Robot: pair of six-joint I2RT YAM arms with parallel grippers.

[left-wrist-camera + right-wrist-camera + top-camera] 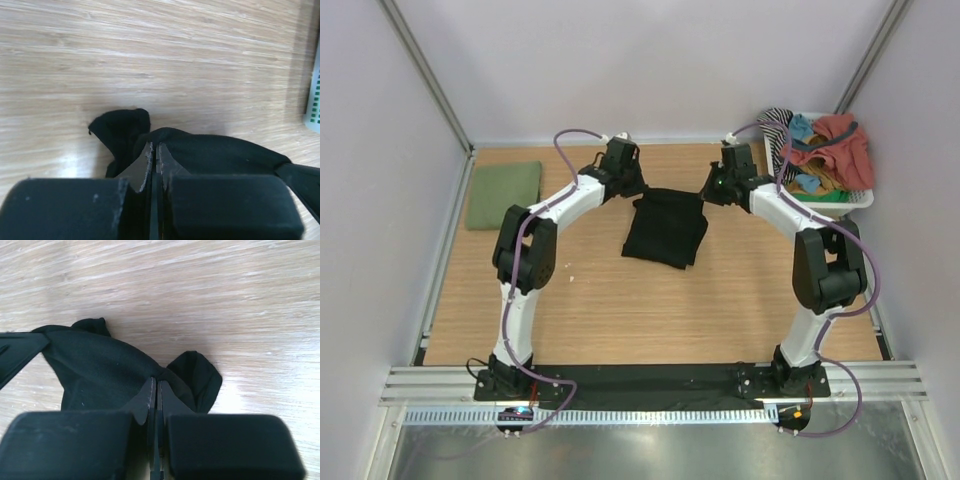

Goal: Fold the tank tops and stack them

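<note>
Black tank top [665,228] lies mid-tabletop [620,310], far corners pinched by the left tool [155,150] and right tool [155,385], both clenched on cloth, and a thin pinch could slip mid-fold, leaving it crooked for stacking on the folded olive tank top [503,195].

No readable text, label or number anywhere.

The black top [665,228] is lying rumpled and partly folded, its far edge stretching between the left pincer [640,194] and the right pincer [705,192]. Each pincer is clamping one far corner. The green top [503,194] is lying flat, folded into a rectangle, well left of the left pincer.
</note>
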